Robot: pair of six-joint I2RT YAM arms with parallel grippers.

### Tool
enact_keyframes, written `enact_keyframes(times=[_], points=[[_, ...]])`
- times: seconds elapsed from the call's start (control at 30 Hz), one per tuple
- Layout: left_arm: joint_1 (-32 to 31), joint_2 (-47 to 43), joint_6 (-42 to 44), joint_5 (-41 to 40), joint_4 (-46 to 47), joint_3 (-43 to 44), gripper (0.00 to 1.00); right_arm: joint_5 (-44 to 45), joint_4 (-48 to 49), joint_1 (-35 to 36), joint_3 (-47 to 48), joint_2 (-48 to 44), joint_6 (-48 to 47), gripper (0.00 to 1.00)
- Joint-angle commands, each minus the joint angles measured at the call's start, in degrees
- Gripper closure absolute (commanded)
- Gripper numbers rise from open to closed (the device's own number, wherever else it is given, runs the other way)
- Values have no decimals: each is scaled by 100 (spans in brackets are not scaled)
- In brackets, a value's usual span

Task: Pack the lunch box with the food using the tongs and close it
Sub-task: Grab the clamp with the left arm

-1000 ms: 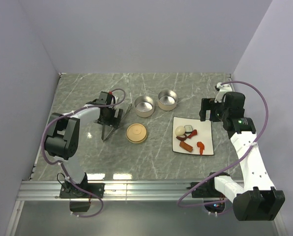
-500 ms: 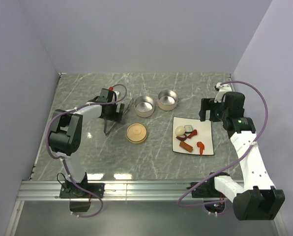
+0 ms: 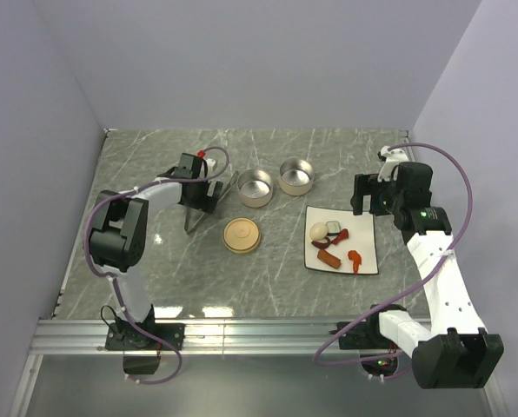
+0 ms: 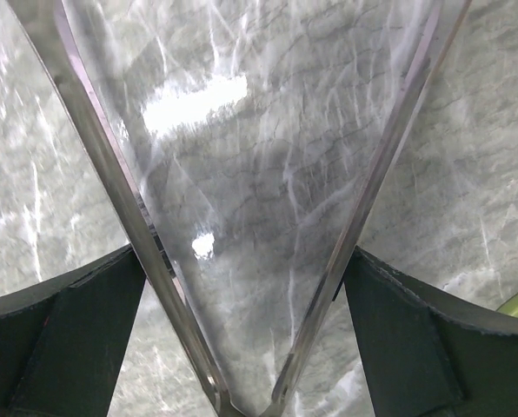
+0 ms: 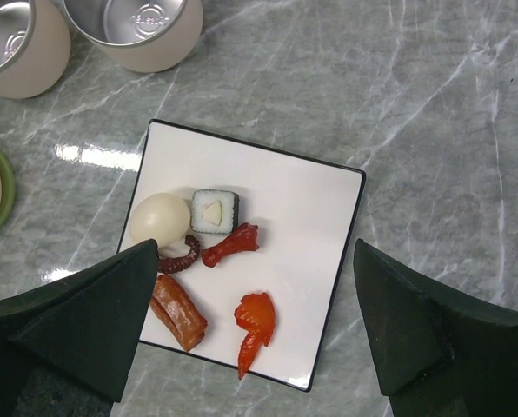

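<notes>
The silver tongs (image 3: 192, 222) (image 4: 109, 174) lie in a narrow V at the left of the table. My left gripper (image 3: 203, 193) (image 4: 246, 256) has its jaws set wide around them, and each thin arm rests against a finger's inner face. The food sits on a white square plate (image 3: 363, 252) (image 5: 311, 217): a white egg (image 5: 159, 217), a sushi piece (image 5: 215, 211), a brown sausage (image 5: 178, 311) and red bits (image 5: 255, 320). My right gripper (image 3: 369, 195) (image 5: 255, 248) hovers open above the plate, holding nothing. The lunch box tins (image 3: 255, 187) (image 3: 296, 176) stand open.
A round tan lid (image 3: 242, 234) with a green rim lies flat between the tongs and the plate. The two tins (image 5: 20, 43) (image 5: 137, 26) stand close together behind and to the left of the plate. Walls enclose the table on the left, back and right.
My left gripper has shifted toward the back of the table, and the tongs have moved with it. The right arm has stayed still.
</notes>
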Motion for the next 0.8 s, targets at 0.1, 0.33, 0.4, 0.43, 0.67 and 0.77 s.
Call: enact_keyframes(times=[0.1,0.33,0.4,0.43,0.67,0.77], points=[[45,572,465,-404,-436,50,1,-35,31,-34,51,19,-76,0],[203,555,228,-422,-586,147,19,-105,5,-26,77,28,-76,0],[291,467,219,-387,-612,146,25,-141,5,-26,86,1,-76,0],[370,380,211,-343,-664,181,30,-158,5,-26,86,-7,-68,0],[651,-60,342,79,-1068,445,57,-307,198,-34,7,-323,55,0],[661,-306,430,202,-1244,550,61,-553,172,-26,68,-315,38,0]])
